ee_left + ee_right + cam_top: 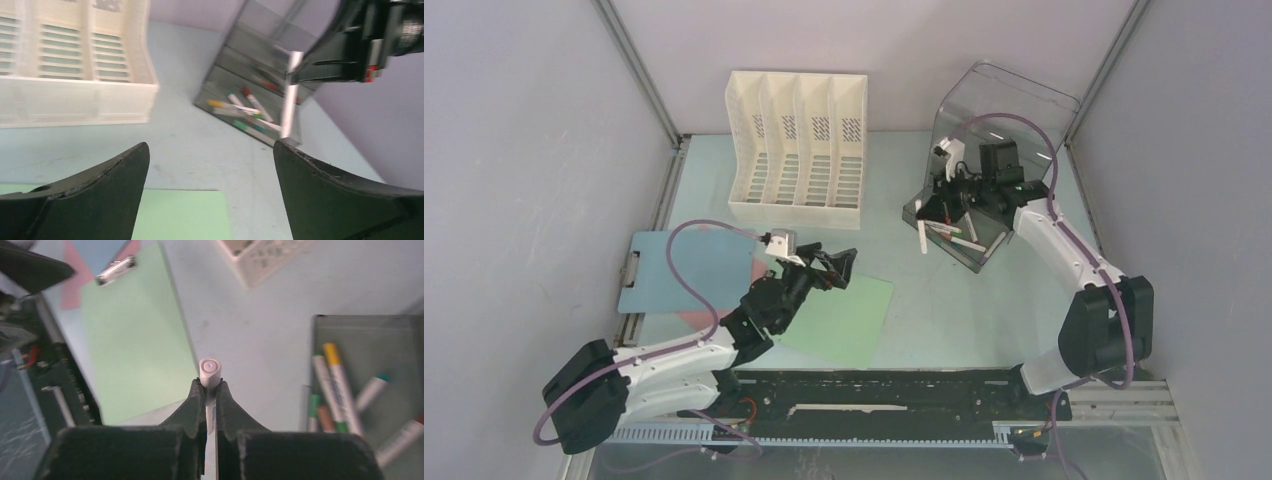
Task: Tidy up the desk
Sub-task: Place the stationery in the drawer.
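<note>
The desk is a pale mint-green tabletop. My right gripper is shut on a white marker that hangs down at the front left corner of a smoky clear bin. The right wrist view shows the jaws clamped on the marker, with several markers lying in the bin. My left gripper is open and empty above the far corner of a green sheet. In the left wrist view its jaws are wide apart over the sheet.
A white slotted file organizer stands at the back centre. A blue clipboard lies at the left on a pink sheet. Grey walls close in the left, back and right. A black rail runs along the near edge.
</note>
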`<state>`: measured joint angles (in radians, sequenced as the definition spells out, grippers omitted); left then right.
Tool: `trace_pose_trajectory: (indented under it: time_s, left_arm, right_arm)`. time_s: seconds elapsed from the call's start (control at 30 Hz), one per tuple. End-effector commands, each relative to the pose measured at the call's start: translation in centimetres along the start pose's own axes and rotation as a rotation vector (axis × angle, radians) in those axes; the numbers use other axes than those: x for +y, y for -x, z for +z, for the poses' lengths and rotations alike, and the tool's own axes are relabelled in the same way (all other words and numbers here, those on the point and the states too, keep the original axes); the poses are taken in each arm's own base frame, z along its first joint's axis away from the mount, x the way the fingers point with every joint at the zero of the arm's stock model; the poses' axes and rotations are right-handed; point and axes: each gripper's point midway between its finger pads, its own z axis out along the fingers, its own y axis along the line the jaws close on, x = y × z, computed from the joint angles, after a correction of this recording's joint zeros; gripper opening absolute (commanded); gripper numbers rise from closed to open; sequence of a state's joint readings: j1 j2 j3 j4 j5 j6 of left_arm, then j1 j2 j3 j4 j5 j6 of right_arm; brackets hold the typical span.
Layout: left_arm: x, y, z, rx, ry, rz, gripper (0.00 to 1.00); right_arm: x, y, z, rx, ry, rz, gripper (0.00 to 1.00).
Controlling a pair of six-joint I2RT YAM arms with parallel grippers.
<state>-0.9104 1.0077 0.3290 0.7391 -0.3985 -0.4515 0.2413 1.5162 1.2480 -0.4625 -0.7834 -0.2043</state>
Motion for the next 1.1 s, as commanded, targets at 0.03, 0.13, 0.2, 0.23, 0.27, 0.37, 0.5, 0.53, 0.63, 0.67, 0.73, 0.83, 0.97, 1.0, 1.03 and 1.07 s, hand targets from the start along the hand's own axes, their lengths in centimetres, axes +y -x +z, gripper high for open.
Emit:
trace_pose_trajectory:
  time_s: [0.03, 0.13, 0.2, 0.23, 0.27, 0.37, 0.5, 0.53, 0.63, 0.67, 0.73, 0.83, 0.97, 1.0, 1.03, 1.07]
  left_arm:
    - [6.1, 0.2, -1.6, -0.022, 0.259, 0.212, 1.0]
    - [7.8, -0.3, -2.1, -0.006, 0.337, 0.244, 1.0]
    - [8.0, -0.2, -2.1, -0.01, 0.346, 0.238, 1.0]
    - [7.9, 0.0, -2.1, -0.013, 0.345, 0.241, 1.0]
    - [8.0, 0.2, -2.1, -0.017, 0.349, 0.248, 1.0]
    - [8.0, 1.0, -2.1, -0.03, 0.365, 0.281, 1.0]
    - [8.8, 2.3, -2.5, -0.05, 0.417, 0.344, 1.0]
    - [9.3, 2.6, -2.7, -0.056, 0.447, 0.359, 1.0]
    - [10.0, 2.8, -3.0, -0.062, 0.487, 0.368, 1.0]
    - [10.0, 2.7, -2.9, -0.059, 0.489, 0.368, 1.0]
    - [10.2, 2.6, -2.6, -0.048, 0.503, 0.377, 1.0]
    - [10.1, 2.4, -2.0, -0.027, 0.522, 0.394, 1.0]
    - [10.2, 2.1, -1.6, -0.004, 0.534, 0.413, 1.0]
    - [10.2, 2.0, -1.6, -0.003, 0.535, 0.413, 1.0]
    - [10.2, 2.0, -1.6, -0.003, 0.533, 0.412, 1.0]
    - [10.2, 2.0, -1.7, -0.003, 0.53, 0.411, 1.0]
  right_arm:
    - [-4.7, 1.2, -3.1, 0.004, -0.323, -0.165, 0.0]
    - [-6.9, 1.2, -4.0, 0.017, -0.444, -0.211, 0.0]
    - [-8.2, 1.1, -4.5, 0.025, -0.519, -0.247, 0.0]
    - [-8.9, 1.1, -4.8, 0.033, -0.554, -0.259, 0.0]
    - [-9.5, 1.0, -5.0, 0.041, -0.584, -0.268, 0.0]
    - [-11.0, 0.7, -5.5, 0.065, -0.657, -0.285, 0.0]
    - [-12.5, 0.1, -5.6, 0.093, -0.719, -0.301, 0.02]
    - [-12.7, 0.0, -5.7, 0.1, -0.728, -0.301, 0.02]
    - [-13.3, -0.5, -5.5, 0.12, -0.742, -0.3, 0.05]
    - [-13.5, -0.6, -5.4, 0.126, -0.743, -0.298, 0.06]
    - [-13.8, -1.0, -5.2, 0.138, -0.747, -0.293, 0.1]
    - [-14.3, -1.5, -5.0, 0.159, -0.758, -0.286, 0.22]
    - [-14.3, -1.7, -5.0, 0.164, -0.752, -0.282, 0.34]
    - [-14.2, -1.7, -4.9, 0.162, -0.744, -0.281, 0.36]
    - [-14.1, -1.7, -4.9, 0.159, -0.739, -0.28, 0.37]
    - [-14.0, -1.7, -4.8, 0.158, -0.732, -0.279, 0.38]
